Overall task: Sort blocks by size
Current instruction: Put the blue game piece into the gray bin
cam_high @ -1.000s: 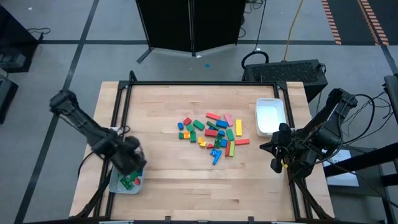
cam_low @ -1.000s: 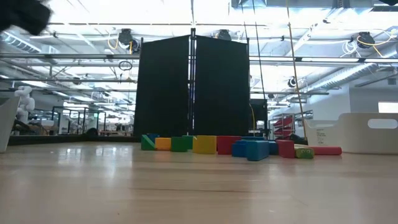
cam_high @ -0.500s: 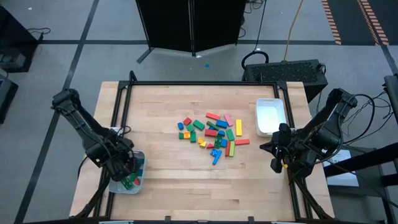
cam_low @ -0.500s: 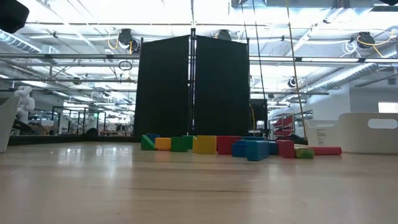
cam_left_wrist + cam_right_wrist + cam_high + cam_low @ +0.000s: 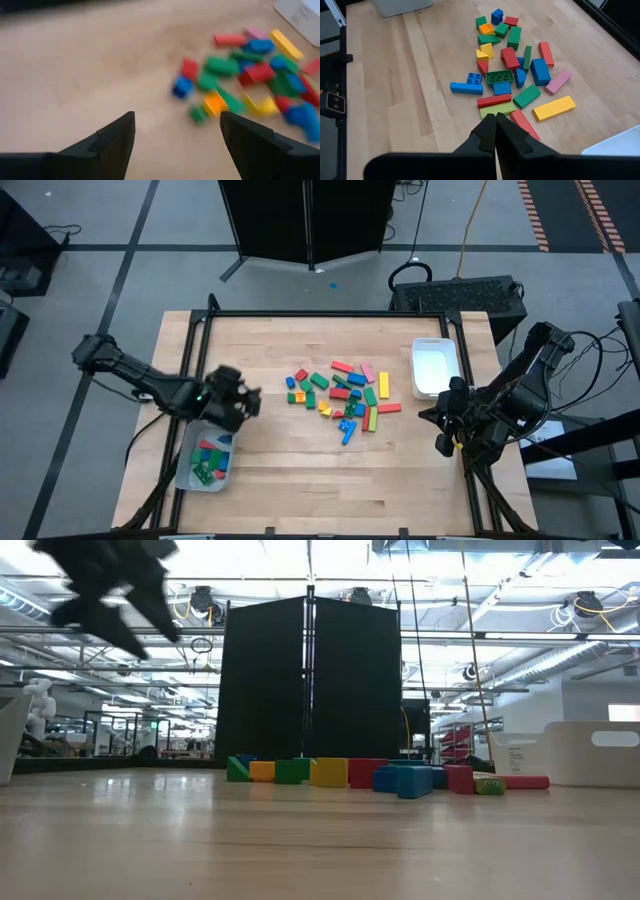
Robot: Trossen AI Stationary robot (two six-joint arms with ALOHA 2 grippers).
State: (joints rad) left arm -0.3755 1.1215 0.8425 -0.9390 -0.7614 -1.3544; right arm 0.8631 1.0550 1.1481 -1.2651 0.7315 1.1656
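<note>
Left gripper [image 5: 248,402]: your fingers spread wide, empty, left of centre in the overhead frame.
Right gripper [image 5: 442,442]: yours, pinched closed, right edge.
Coloured plastic toy blocks [image 5: 342,397]: heaped mid-table; several in the pale tray [image 5: 184,477], lower left.

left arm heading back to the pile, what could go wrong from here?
1. The blocks lie packed together, many touching; the open left gripper could nudge neighbours or pinch two.
2. The left tray sits at the table's front corner; a low return swing might clip it.
3. The right gripper, shut, idles at the right edge.
</note>
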